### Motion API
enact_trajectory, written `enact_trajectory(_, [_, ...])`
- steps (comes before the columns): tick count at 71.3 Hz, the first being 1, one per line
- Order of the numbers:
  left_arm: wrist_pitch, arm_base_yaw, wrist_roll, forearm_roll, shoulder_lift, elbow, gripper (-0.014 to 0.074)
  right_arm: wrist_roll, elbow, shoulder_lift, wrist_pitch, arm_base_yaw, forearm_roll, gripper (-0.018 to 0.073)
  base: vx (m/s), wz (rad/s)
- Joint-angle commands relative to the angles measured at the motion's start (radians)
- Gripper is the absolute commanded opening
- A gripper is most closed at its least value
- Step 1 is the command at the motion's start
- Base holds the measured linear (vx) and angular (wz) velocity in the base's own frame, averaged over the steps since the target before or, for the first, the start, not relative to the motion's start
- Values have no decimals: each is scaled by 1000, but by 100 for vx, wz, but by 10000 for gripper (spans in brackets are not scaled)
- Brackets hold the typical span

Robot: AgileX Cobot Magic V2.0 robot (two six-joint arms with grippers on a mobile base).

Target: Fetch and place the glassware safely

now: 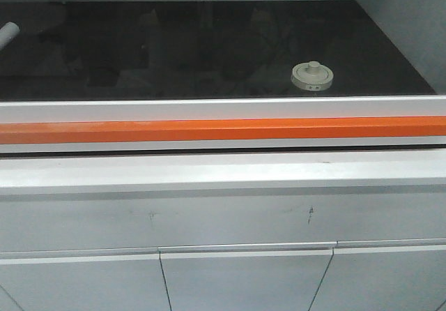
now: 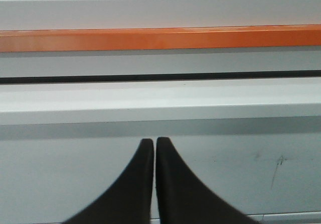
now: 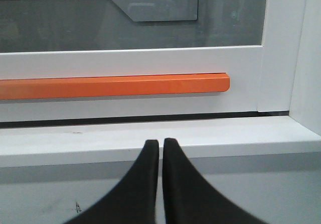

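Both tools, the left tool [image 2: 154,146] and the right tool [image 3: 161,144], have their tips pressed together with nothing between them, low before the white cabinet front [image 1: 223,220], below the orange bar [image 1: 223,130]. The glassware [image 1: 311,76] stands upright with its lid on, on the dark counter [image 1: 174,53] beyond that bar, right of the middle. I judge that nothing is done yet: fetching and placing are both left.

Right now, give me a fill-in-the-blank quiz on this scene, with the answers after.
The long bar across the front is coloured ___. The jar is capped in cream with a central ___. The left gripper and right gripper are both ___. Answers: orange, knob, shut.
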Motion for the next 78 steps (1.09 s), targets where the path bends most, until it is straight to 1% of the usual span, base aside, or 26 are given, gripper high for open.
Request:
enact_trajectory(1, [-74, -8, -3, -8, -12, 26, -7, -10, 20, -13, -71, -5, -2, -3, 0, 0])
enact_trajectory(78, [-76, -8, -3, -8, -12, 26, -7, -10, 20, -13, -71, -5, -2, -3, 0, 0])
